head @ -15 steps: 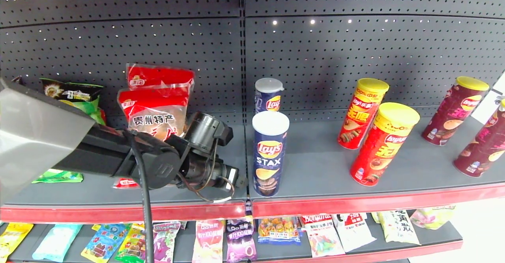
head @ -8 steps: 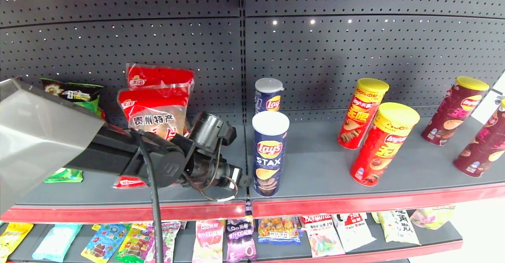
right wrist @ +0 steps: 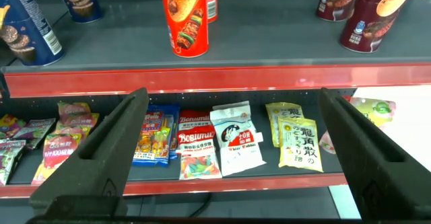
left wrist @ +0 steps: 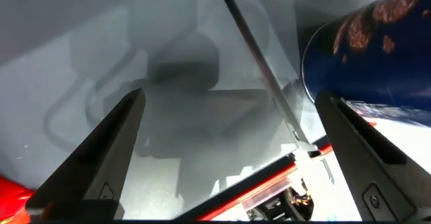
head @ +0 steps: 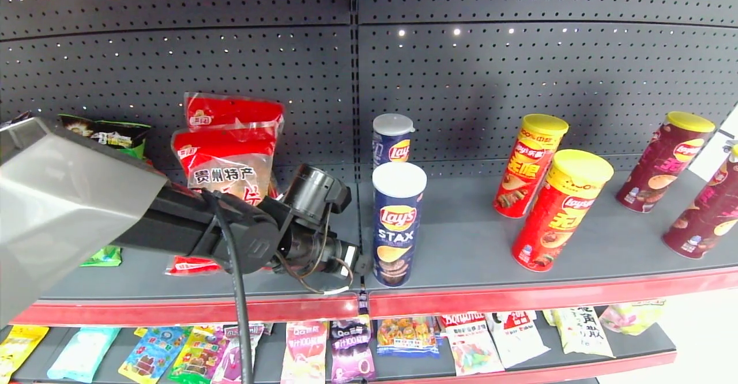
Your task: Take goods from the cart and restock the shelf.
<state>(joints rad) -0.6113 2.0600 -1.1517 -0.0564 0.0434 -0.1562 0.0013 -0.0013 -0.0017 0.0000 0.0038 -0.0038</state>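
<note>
From my head, I see the shelf (head: 473,240) with its red front edge. My left arm (head: 230,234) lies across the left part of it. The end of the arm is just beside the low part of the front blue can (head: 398,225). That can stands upright in the middle, near the front edge. A second blue can (head: 392,137) stands behind it. Red bags (head: 228,159) lean on the far wall at the left. Red cans (head: 559,211) with yellow lids stand to the right, and dark red cans (head: 663,159) stand farther right. Snack packets (head: 467,343) lie on the lower shelf.

From my left wrist, my left claw (left wrist: 229,99) is wide open and holds nothing. The front blue can is close by one finger, but I cannot tell if they touch.

From my right wrist, my right claw (right wrist: 234,93) is wide open too and holds nothing. It hangs in front of the shelf, well apart from the cans.
</note>
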